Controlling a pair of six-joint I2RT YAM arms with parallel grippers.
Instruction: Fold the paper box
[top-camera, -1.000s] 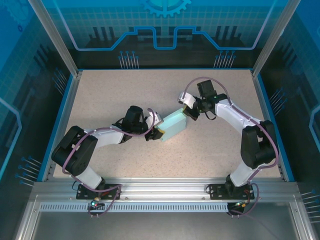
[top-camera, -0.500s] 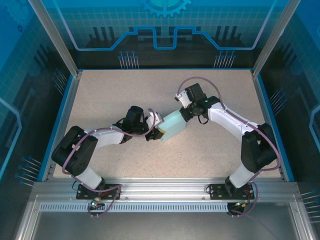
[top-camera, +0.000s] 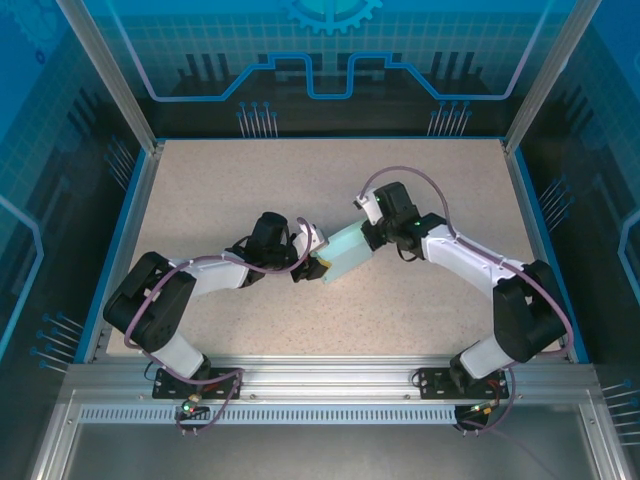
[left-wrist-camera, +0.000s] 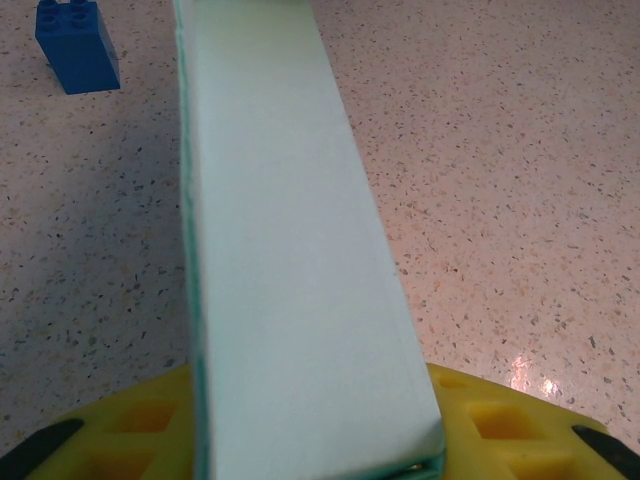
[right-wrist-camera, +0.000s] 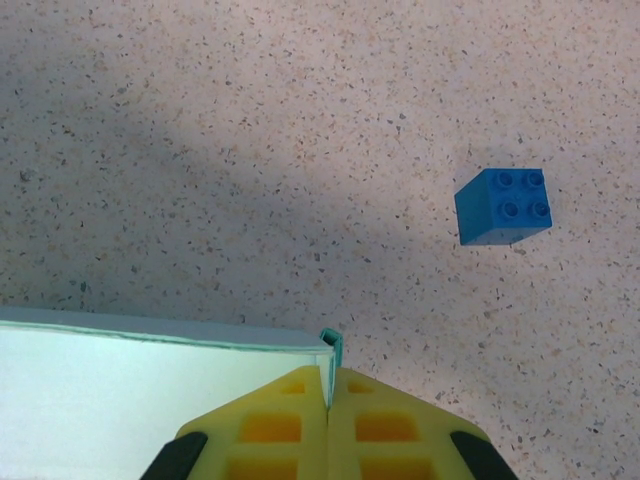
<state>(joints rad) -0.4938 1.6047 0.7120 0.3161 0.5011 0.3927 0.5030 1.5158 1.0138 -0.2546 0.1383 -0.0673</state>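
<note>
At the middle of the speckled table (top-camera: 250, 190), the pale blue paper box (top-camera: 345, 252) spans between both arms. The left gripper (top-camera: 313, 262) is clamped on its near end. The right gripper (top-camera: 370, 232), fingers together, seems to pinch a thin tab at its far corner. A small blue brick (right-wrist-camera: 503, 206) sits apart.

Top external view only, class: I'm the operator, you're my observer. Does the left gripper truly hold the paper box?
Observer: Yes. On the left wrist view, the paper box runs out from between the yellow fingers of the left gripper.
Operator: And the right gripper?
Observer: The right gripper is shut, and the box's thin card edge runs into the seam between its fingers.
Operator: Anything loose nearby?
Observer: A blue brick stands on the table, apart from the box.
</note>
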